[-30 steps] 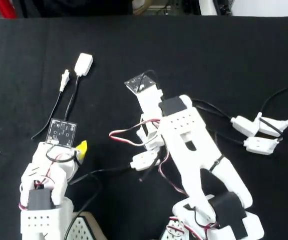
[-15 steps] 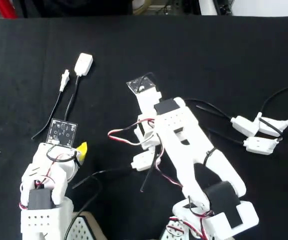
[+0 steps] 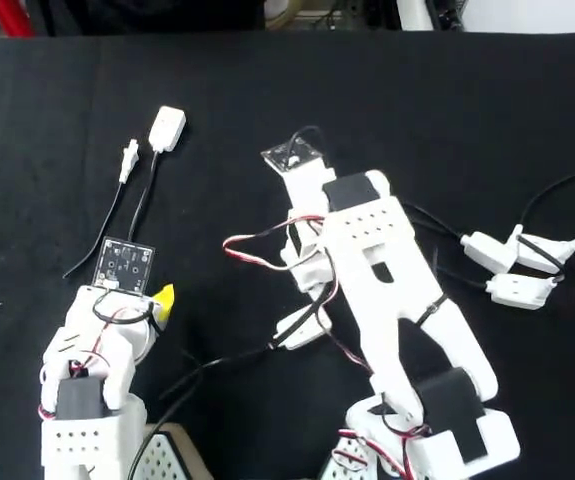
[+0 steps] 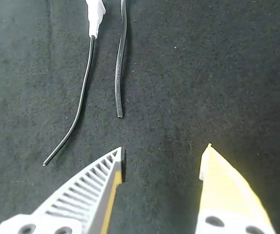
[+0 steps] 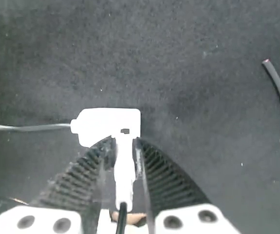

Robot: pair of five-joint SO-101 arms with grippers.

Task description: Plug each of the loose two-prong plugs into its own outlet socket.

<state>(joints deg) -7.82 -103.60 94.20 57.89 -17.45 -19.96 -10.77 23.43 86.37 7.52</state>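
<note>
My right gripper (image 5: 123, 141) is shut on a white two-prong plug (image 5: 123, 170). The plug's front end meets a white outlet socket (image 5: 108, 126) whose black cable runs off sideways; the prongs are hidden. In the high view this white piece (image 3: 302, 325) hangs beside the right arm at the table's middle. My left gripper (image 4: 164, 147) stands open over bare cloth, just short of two black cable ends. One cable leads to a small white plug (image 4: 95, 17), which lies at the far left (image 3: 128, 158) beside a larger white socket block (image 3: 167, 128).
A cluster of white sockets and plugs (image 3: 512, 262) with black cables lies at the right side of the black cloth. Red and white servo wires (image 3: 257, 268) loop out beside the right arm. A black cable (image 3: 222, 365) trails toward the front edge.
The right arm has shifted slightly away and to the right. The white piece has moved with it, and its black cable now stretches toward the front left. The left arm has not moved.
</note>
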